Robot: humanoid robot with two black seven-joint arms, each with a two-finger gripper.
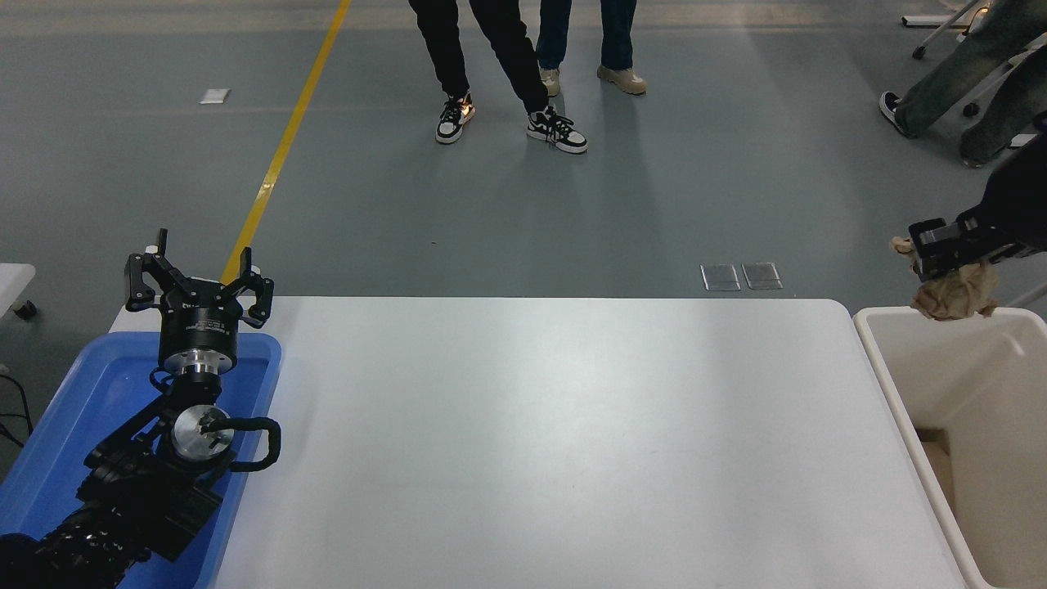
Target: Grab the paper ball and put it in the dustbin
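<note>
My right gripper [932, 252] comes in from the right edge and is shut on the tan-beige paper ball [955, 293]. It holds the ball high in the air above the table's right side, not yet over the cream-white dustbin [882, 370]. The dustbin stands at the table's right end, and part of its deep inside shows. My left arm is parked at the lower left, with its gripper [199, 282] open above the blue tray.
A shallow blue tray [74, 409] lies at the table's left end under my left arm. The white table [556, 442] spans the middle. Several people's legs stand on the grey floor beyond the table, at top centre [507, 74] and top right [957, 74].
</note>
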